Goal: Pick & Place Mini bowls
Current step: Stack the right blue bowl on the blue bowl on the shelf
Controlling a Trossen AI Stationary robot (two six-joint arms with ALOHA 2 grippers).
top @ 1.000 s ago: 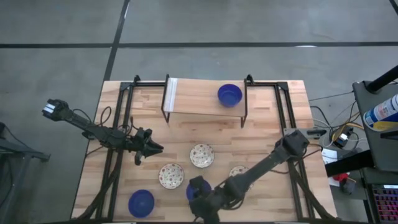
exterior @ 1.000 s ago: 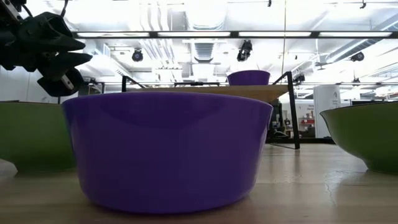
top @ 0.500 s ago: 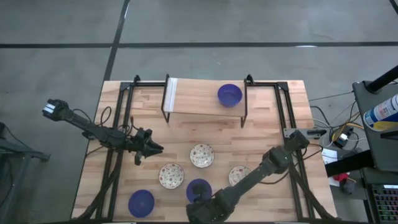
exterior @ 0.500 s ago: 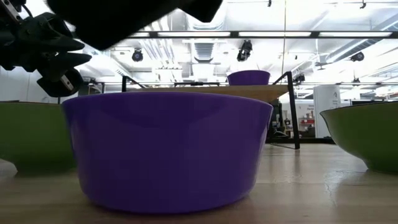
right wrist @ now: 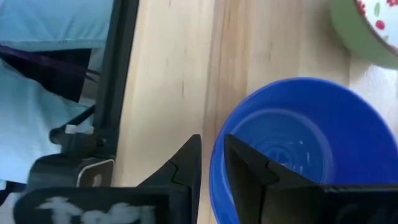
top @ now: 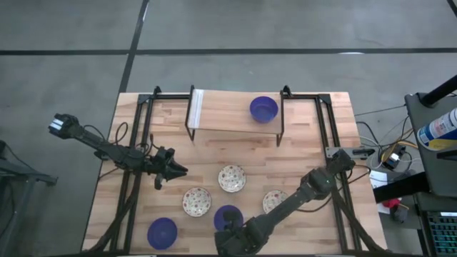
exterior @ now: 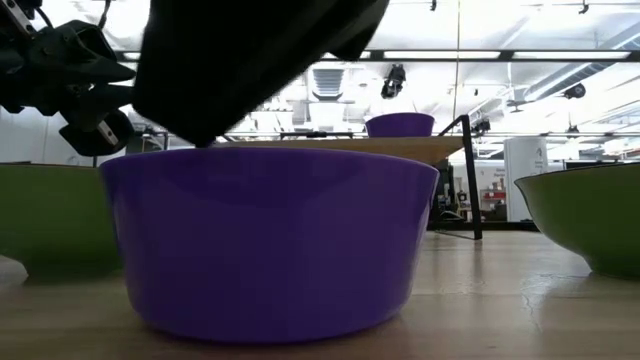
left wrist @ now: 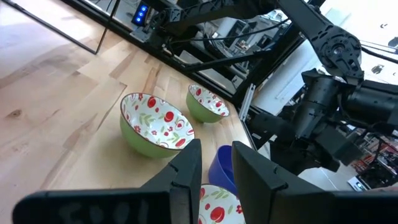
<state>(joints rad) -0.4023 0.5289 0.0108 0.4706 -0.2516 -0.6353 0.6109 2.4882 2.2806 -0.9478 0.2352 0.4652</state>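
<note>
My bench [top: 300,153] is pale wood planks, filling the middle of the high view. A black-legged wooden shelf [top: 225,114] stands on it at upper centre, carrying one blue bowl [top: 263,109] at its right end. On the bench itself lie three patterned bowls: one at centre [top: 232,178], one lower left of it [top: 196,201], one to the lower right [top: 273,200]. Two more blue bowls sit near the bottom edge, one at lower left [top: 162,233] and one at lower centre [top: 228,217].

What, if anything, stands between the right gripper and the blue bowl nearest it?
Nothing visible does. The right gripper already hangs just above the rim of the blue bowl, one finger over the outside and one over the inside.
</note>
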